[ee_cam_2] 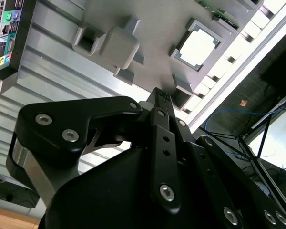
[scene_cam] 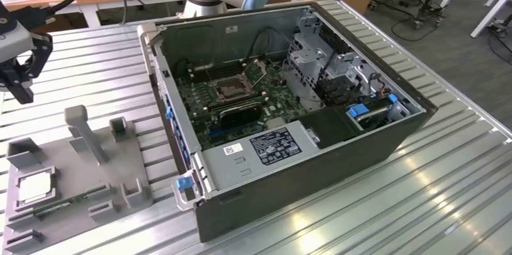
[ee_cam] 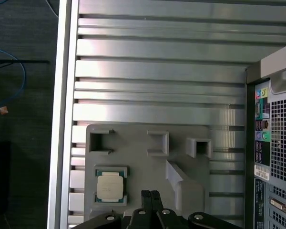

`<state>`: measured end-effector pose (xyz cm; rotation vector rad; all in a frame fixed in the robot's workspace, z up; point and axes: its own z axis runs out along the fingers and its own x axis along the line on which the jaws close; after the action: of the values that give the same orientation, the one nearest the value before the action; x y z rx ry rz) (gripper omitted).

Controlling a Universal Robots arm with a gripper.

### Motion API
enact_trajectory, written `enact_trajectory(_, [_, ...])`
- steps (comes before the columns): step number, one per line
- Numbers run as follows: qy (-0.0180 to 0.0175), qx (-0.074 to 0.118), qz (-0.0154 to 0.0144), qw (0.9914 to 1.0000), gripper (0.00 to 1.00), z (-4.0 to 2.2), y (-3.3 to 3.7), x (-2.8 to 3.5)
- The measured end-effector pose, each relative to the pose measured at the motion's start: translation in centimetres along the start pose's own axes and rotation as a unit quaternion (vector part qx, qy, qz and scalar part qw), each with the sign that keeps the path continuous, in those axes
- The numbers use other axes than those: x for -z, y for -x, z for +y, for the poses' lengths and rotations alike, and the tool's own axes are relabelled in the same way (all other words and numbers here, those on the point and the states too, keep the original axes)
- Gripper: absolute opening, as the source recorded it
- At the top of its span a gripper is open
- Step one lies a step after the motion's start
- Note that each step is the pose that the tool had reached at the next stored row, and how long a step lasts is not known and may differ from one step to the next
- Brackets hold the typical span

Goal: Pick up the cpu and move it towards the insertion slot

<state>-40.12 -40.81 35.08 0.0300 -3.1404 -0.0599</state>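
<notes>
My gripper (ee_cam: 150,193) hangs near the cpu (ee_cam: 109,186), pressed shut and holding nothing. The cpu looks light, stiff and easy to break. I would pinch its edges.

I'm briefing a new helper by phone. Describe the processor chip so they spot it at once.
A grey plastic tray lies on the slatted table, at the exterior view's left of the open computer case. The chip sits in a square recess of that tray. It is a silvery square with a dark rim, unlike the long green memory stick beside it.
</notes>
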Motion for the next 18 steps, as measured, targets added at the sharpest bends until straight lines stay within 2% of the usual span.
enact_trajectory(14, [0.0, 0.0, -0.0001, 1.0, 0.11, 0.01, -0.89, -0.05])
enact_trajectory(18, [0.0, 0.0, -0.0001, 1.0, 0.11, 0.02, -0.91, -0.06])
